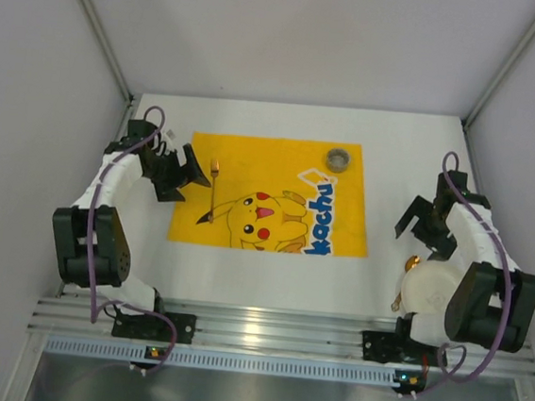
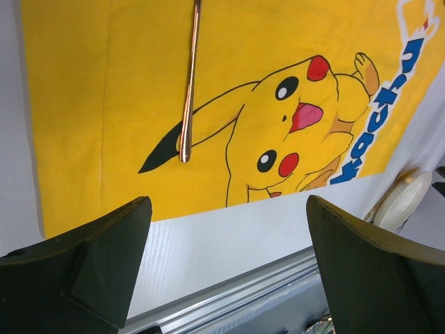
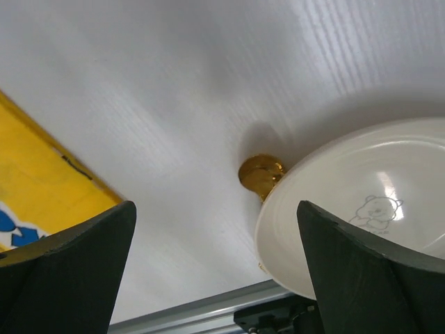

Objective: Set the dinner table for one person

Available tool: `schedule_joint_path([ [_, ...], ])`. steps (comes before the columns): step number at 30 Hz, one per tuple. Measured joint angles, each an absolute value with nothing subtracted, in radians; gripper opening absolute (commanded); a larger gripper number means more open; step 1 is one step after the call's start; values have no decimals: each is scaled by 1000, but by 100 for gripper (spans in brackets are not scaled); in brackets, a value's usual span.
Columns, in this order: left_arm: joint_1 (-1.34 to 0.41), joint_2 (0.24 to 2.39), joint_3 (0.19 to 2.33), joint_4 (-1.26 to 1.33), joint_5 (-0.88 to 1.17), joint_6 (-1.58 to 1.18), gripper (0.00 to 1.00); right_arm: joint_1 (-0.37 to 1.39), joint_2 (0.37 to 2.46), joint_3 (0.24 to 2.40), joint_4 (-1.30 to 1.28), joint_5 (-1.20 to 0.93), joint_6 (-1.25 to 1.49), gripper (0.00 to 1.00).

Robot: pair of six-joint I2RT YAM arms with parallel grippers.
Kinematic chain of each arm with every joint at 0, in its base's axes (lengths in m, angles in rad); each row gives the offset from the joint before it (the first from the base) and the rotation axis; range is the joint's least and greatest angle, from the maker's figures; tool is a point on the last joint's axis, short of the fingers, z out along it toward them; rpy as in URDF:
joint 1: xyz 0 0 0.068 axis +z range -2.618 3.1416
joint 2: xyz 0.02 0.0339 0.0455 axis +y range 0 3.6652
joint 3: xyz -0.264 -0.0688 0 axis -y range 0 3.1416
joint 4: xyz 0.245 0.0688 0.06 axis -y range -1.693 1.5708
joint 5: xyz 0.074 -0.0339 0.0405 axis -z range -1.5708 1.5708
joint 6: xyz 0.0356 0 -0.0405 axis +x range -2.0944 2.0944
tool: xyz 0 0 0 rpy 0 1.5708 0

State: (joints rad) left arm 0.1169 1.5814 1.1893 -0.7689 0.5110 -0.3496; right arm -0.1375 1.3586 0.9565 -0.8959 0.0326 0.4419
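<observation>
Left end effector, wide and empty, hangs near a slim gold utensil on the yellow printed cloth mat; pinching may bunch cloth. Right end effector, equally wide, faces a white plate overlapping a rounded gold piece on the matte white bench; it could slip.

The left arm and right arm are wearing white shells over bulky black joint housings. A purple cable is trailing along each. The left tool and right tool are showing broad, matte black fingers.
</observation>
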Motion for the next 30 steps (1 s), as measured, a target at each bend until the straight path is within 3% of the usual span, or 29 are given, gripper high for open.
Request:
schedule_joint_path([
  [8, 117, 1519, 1157, -769, 508, -363, 98, -184, 1477, 916, -802, 110, 376, 99],
  [15, 117, 1519, 1155, -769, 504, -364, 97, -186, 1536, 858, -759, 104, 377, 92],
  [21, 117, 1519, 1155, -769, 498, -364, 97, -186, 1536, 849, -740, 85, 406, 67],
  [22, 117, 1519, 1155, -769, 498, -364, 97, -186, 1536, 847, -737, 83, 412, 57],
  [24, 117, 1519, 1155, -769, 496, -364, 97, -186, 1535, 846, -740, 85, 415, 48],
  [25, 117, 1519, 1155, -769, 495, -364, 97, -186, 1535, 846, -741, 85, 416, 37],
  [30, 117, 1519, 1155, -769, 495, -364, 97, -184, 1535, 857, -756, 91, 416, 15],
])
